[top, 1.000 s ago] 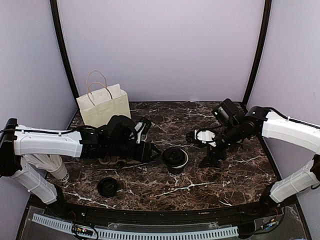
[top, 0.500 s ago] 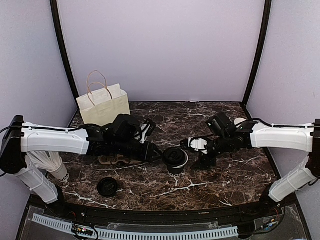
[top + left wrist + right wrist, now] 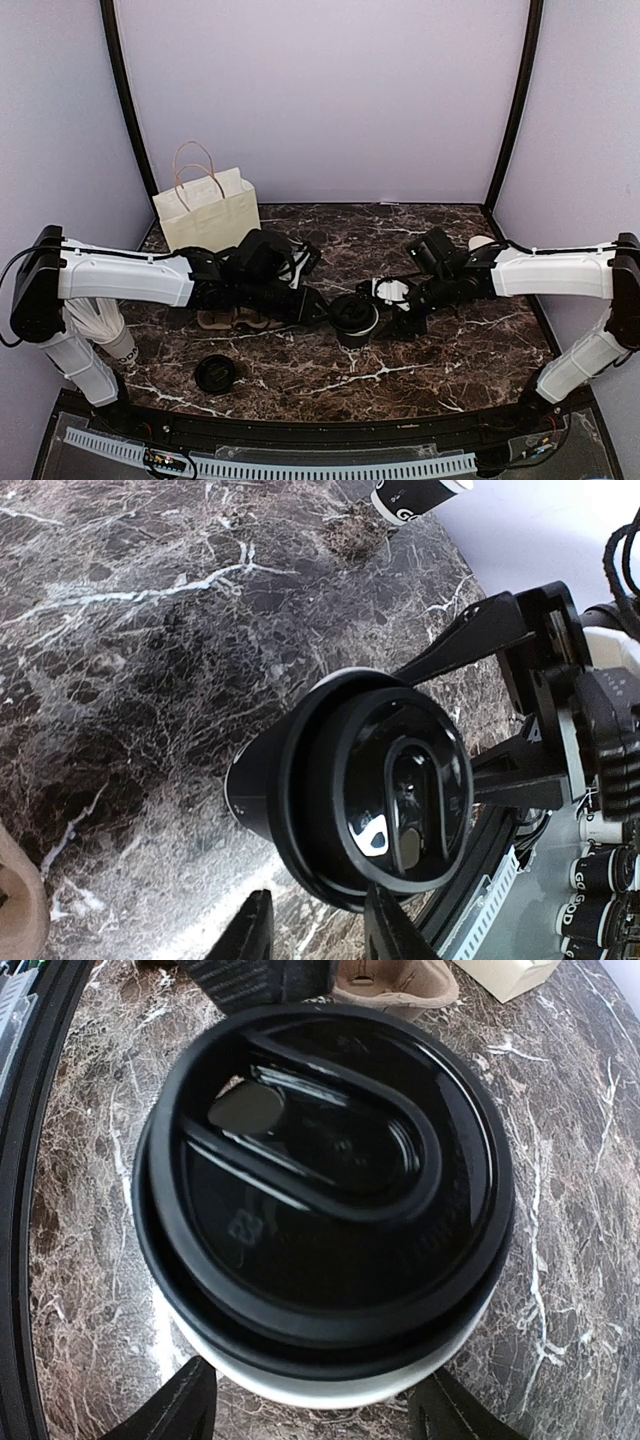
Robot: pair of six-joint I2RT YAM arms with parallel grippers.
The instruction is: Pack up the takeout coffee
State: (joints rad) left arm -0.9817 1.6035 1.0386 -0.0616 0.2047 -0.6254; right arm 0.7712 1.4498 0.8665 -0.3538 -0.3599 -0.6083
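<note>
- Looking at the top view, the takeout coffee stands upright near the middle of the table, lid on, long axis vertical.
- The right gripper sits at the cup's 3 o'clock. Its wrist cam shows the fingers spread wide w/ the cup wall between them and the lid filling the frame at 12. Can't tell if they touch, so nothing's gripped afaict.
- The left gripper is at the cup's 9 o'clock, jaws partly apart w/ nothing between. The cup is just past the tips, towards 1 o'clock in its own cam.
- Imo the right arm is better placed: it's already straddling and prob just needs to close.
- The paper bag is around 10 o'clock from the cup, well apart, on the left arm's side.
- Possible snag: a thin white band shows under the lid, so it may not be fully seated.
</note>
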